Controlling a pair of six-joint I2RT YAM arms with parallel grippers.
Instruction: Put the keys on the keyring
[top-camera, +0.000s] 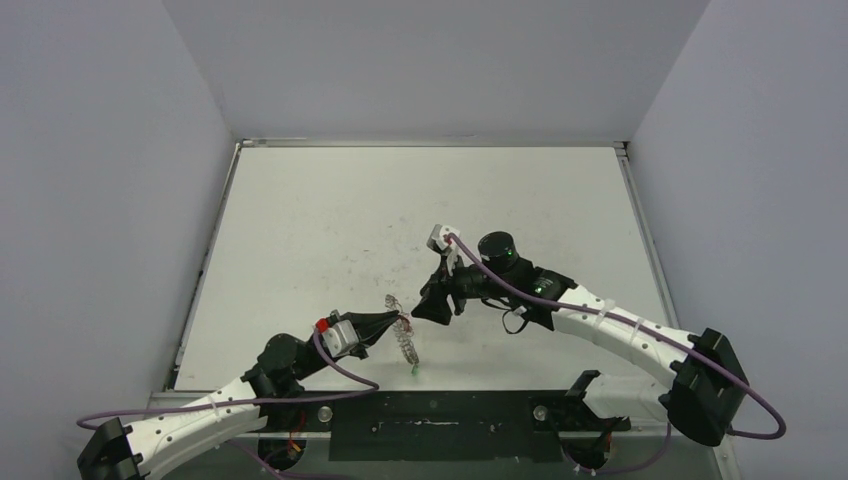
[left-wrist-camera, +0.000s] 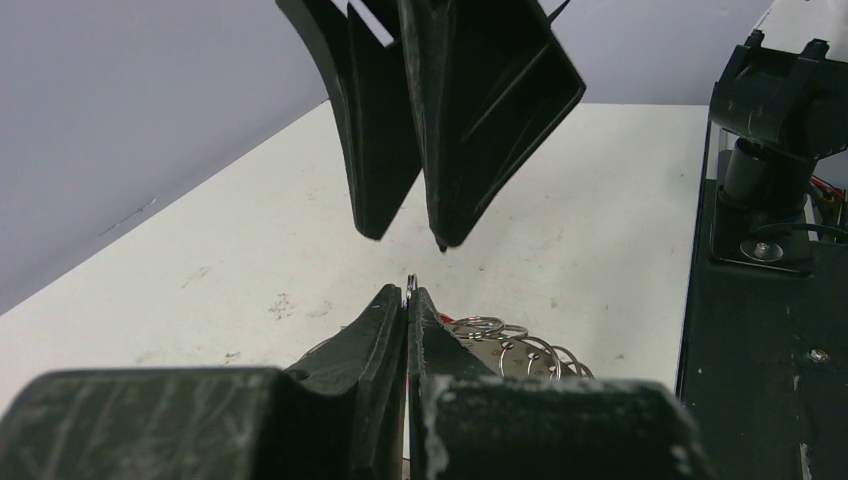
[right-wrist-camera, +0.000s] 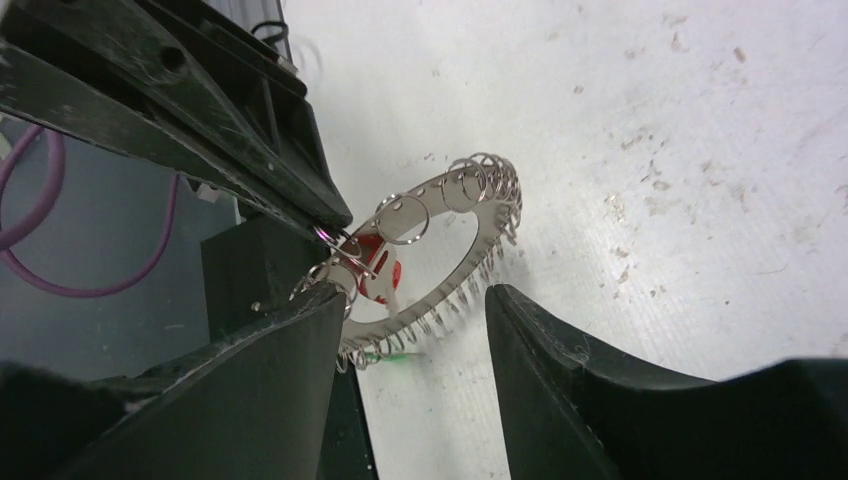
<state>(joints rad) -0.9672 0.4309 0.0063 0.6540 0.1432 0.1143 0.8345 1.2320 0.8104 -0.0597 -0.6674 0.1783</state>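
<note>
From above, you get very little of the keyring. It shows only as a thin, edge-on column of small wire loops at the tip of your left end effector, raised over the table near its front edge. The keys themselves are too small to make out there. All you see is a green speck just below the ring and a bit of red by the tip of your left end effector.

The right wrist camera gives you much more. The ring is tilted, and you can see its flat band, its wide hole and its fringe of small loops. The left end effector is clamped shut on the ring's near rim. The red-tagged key sits just beside that grip, inside the ring's outline, among the loops. You cannot tell whether it is threaded on a loop or only resting against them. The green tag peeks out under the ring's lower edge and most of it is hidden. Its metal blade cannot be seen.

Your right end effector has its jaws partly apart with nothing held between them, and the ring lies beyond the gap. Its left finger is very close to the nearest loops, but you cannot tell whether it touches them.

The left wrist camera hides nearly all of the ring behind its own closed fingers. Only a sliver of metal shows between the tips, plus a few loops to the right. The right end effector's fingers hang just above, not touching.
</note>
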